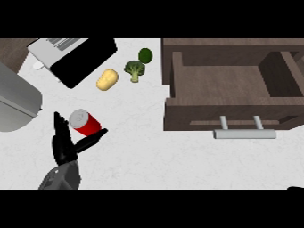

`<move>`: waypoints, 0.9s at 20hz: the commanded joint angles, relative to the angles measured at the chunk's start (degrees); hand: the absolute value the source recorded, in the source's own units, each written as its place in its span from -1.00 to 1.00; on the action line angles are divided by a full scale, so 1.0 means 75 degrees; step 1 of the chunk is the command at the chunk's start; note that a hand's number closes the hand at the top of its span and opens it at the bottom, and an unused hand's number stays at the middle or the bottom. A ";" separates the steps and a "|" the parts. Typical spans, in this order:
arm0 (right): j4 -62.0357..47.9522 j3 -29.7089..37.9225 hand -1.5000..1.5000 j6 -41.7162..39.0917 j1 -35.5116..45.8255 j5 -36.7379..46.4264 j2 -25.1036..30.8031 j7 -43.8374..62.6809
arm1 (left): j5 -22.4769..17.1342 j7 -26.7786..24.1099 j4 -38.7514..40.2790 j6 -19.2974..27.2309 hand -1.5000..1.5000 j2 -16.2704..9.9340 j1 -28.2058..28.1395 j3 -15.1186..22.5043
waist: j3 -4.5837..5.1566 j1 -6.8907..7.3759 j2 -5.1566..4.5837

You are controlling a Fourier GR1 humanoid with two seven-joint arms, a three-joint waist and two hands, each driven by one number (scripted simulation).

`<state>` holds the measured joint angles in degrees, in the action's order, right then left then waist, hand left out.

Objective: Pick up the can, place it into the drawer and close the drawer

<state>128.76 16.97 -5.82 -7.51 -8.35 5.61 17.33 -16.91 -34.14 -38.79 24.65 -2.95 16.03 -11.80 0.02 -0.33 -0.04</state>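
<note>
At about eight o'clock the left hand (67, 144) stands on the white counter (154, 156), its fingers straight and spread, thumb out toward two o'clock, cradling the red can (85, 123) between them without curling round it. Up at eleven to twelve o'clock lie a potato (107, 79), broccoli (135, 70) and a dark avocado (145, 55). From one to three o'clock the wooden drawer (236, 82) stands open, its metal handle (244, 133) toward the viewer, and at five o'clock only a black sliver of the right hand (303, 188) shows, so I cannot tell how its fingers are set.
</note>
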 commanded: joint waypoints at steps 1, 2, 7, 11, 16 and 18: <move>0.0053 -0.0237 -1.00 -0.0121 -0.0372 0.0489 -0.0277 -0.0344 | 0.0048 0.0275 -0.0253 -0.0260 -1.00 -0.0151 -0.0048 0.0196 | -0.0003 0.0017 0.0009; -0.0291 0.0191 -1.00 -0.0083 0.0164 0.0034 0.0073 -0.0112 | 0.0058 -0.0042 0.0045 -0.0143 -1.00 0.0117 0.0189 0.0180 | -0.0002 0.0013 0.0004; 0.0153 -0.0262 -1.00 0.0071 -0.0006 0.0453 -0.0232 -0.0041 | -0.0006 -0.0048 0.1229 -0.0665 -1.00 -0.0162 0.1338 -0.0049 | 0.0002 -0.0032 -0.0007; -0.0053 -0.0126 -1.00 -0.0050 -0.0150 0.0375 -0.0317 -0.0441 | -0.0179 -0.0599 0.1916 -0.1450 1.00 -0.0178 0.1538 -0.0252 | 0.0004 -0.0052 -0.0016; -0.0420 -0.0185 -1.00 0.0008 0.0189 0.0484 -0.0285 -0.0441 | -0.0142 -0.1318 0.2574 -0.1624 1.00 -0.0093 0.2023 -0.0384 | 0.0007 -0.0071 -0.0033; 0.0011 -0.0042 -1.00 -0.0061 -0.0134 0.0418 -0.0322 -0.0438 | -0.0090 -0.1078 0.2258 -0.1856 1.00 -0.0108 0.1746 -0.0186 | 0.0002 -0.0036 -0.0009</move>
<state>127.47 18.18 -6.69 -6.93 -7.57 5.10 15.31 -17.84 -40.71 -23.36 12.12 -4.82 28.43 -13.59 0.04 -0.68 -0.15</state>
